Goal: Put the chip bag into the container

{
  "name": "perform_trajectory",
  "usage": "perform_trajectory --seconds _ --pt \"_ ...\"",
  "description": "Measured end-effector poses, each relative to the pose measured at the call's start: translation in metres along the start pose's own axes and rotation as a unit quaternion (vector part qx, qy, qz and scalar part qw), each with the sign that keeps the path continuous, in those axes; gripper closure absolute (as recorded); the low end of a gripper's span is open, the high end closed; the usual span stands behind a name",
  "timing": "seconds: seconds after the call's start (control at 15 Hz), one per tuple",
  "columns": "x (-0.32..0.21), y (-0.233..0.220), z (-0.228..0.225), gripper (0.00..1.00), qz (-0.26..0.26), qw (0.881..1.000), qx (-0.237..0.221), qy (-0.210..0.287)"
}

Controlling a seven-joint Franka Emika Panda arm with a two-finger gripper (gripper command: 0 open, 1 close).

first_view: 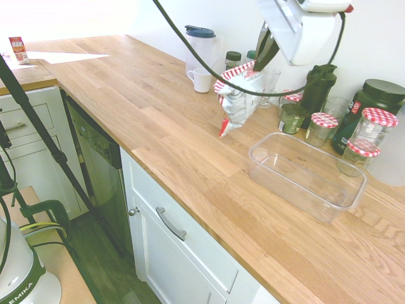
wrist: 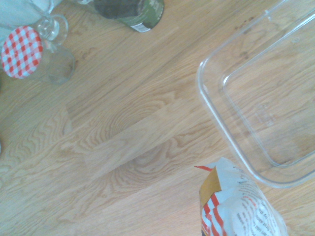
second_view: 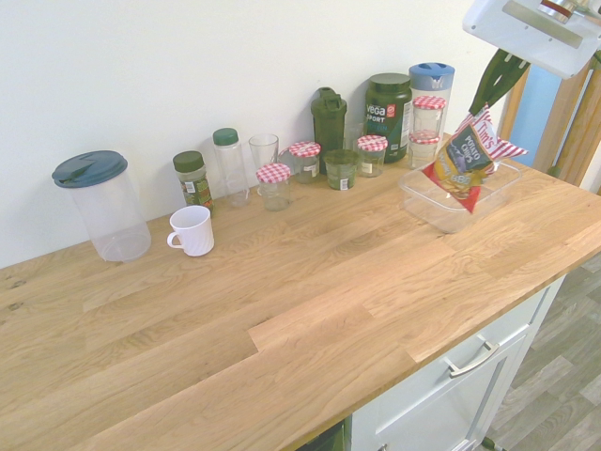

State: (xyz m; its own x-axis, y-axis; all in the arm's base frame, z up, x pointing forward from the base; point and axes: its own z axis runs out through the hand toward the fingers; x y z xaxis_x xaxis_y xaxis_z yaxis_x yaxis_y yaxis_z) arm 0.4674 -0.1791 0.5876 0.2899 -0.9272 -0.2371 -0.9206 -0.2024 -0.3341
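Carrying is the step in hand: the small crumpled red-and-white striped foil chip bag (first_view: 236,98) is held up over the wooden bench (first_view: 190,152) by shut fingers (first_view: 261,56), near the big clear plastic tub (first_view: 307,175), over which it must be brought and let go.

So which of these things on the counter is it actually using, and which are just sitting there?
In use:
gripper, shut on the chip bag
chip bag
container, nothing in it

Just sitting there:
white mug
lidded pitcher
checked-lid jars
drinking glass
dark green shaker bottle
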Motion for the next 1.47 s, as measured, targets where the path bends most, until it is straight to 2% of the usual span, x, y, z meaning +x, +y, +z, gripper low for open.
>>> perform_trajectory --seconds 0.73,1.47 --pt "0.081 0.007 0.021 1.0 0.009 1.0 -0.019 -0.005" --pt "0.119 -0.032 0.042 1.0 0.014 0.999 -0.031 -0.02"
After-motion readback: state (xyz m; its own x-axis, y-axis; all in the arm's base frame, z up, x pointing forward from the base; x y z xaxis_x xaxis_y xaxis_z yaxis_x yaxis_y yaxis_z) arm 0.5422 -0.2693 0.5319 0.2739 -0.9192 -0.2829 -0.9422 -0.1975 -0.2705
